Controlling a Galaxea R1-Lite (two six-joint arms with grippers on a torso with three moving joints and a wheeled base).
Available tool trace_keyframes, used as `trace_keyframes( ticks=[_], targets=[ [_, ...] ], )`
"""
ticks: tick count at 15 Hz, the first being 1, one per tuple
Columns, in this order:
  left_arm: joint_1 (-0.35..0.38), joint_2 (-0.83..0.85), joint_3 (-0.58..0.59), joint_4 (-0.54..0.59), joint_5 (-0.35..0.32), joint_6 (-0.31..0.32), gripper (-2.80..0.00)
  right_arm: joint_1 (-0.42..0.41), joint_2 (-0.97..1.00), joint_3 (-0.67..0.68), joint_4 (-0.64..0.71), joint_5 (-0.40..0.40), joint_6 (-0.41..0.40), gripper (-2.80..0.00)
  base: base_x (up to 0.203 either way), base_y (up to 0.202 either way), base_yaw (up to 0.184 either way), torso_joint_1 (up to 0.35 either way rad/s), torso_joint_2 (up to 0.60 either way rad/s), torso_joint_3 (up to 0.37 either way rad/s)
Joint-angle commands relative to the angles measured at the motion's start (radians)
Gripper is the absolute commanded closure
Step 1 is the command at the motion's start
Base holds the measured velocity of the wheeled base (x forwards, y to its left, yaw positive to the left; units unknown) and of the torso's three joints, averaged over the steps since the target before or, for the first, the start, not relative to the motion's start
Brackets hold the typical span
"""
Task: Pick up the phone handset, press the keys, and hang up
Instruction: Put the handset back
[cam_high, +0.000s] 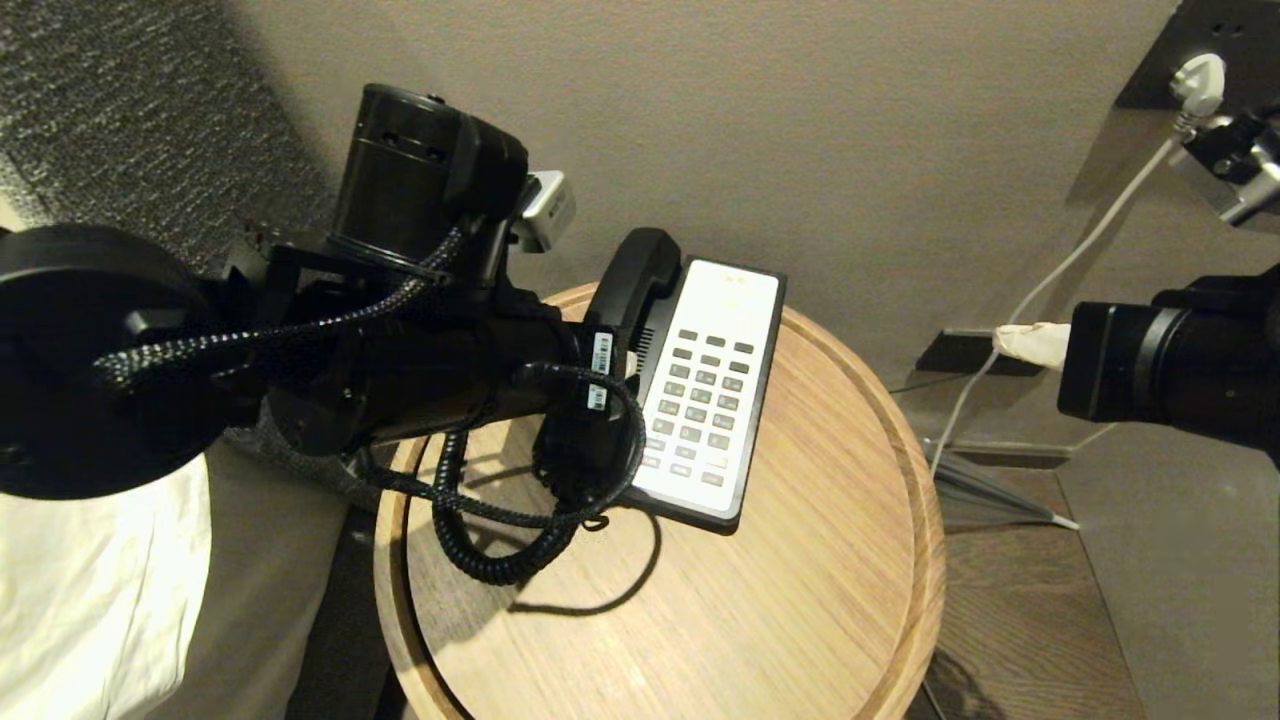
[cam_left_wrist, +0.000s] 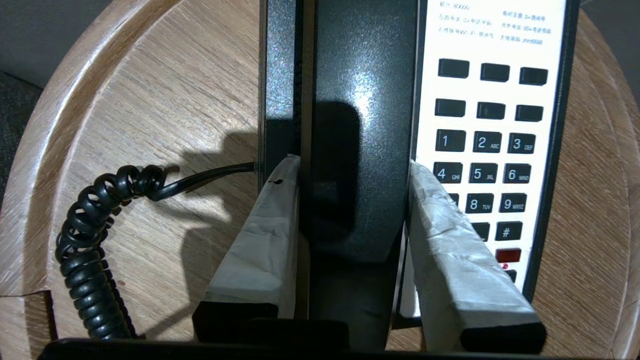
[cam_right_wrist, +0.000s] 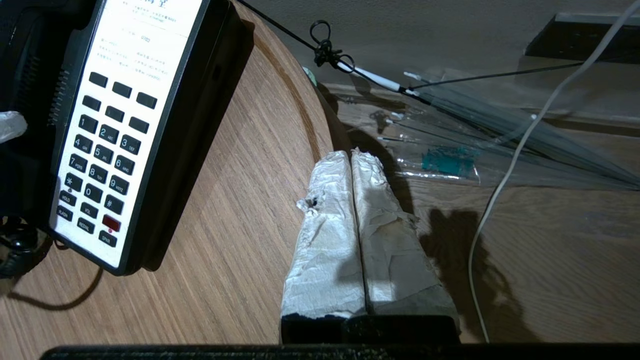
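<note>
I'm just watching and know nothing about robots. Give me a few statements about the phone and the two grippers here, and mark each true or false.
1. The left gripper has a finger on each side of the phone handset. True.
2. The right gripper is pressing the keys. False: it is shut, apart from the phone, at the edge of the round wooden table.
3. The coiled cord lies on the table. True.
4. The phone is all white. False: white faceplate, black surround.

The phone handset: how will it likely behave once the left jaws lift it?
The phone handset looks rigid, so it should lift without bending. Its glossy shell may slip between the left gripper's taped fingers. The coiled cord will probably stretch and tug.
</note>
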Motion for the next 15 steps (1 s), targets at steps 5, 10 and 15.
trace_keyframes(
  ticks=[5, 10, 15],
  targets=[
    [0.007, 0.016, 0.003, 0.004, 0.027, 0.013, 0.00, 0.000, -0.004, 0.008, 0.000, -0.002, 0.001, 0.00, 0.000, 0.000, 0.000, 0.000, 0.00, 0.000],
    [0.007, 0.020, 0.010, 0.004, 0.029, 0.017, 0.00, 0.000, -0.006, 0.016, -0.002, -0.002, 0.002, 0.00, 0.000, 0.000, 0.000, 0.000, 0.00, 0.000],
    [0.007, 0.017, 0.038, 0.001, 0.023, 0.045, -2.80, 0.000, -0.006, 0.016, 0.000, -0.002, 0.002, 0.00, 0.000, 0.000, 0.000, 0.000, 0.00, 0.000]
  ],
)
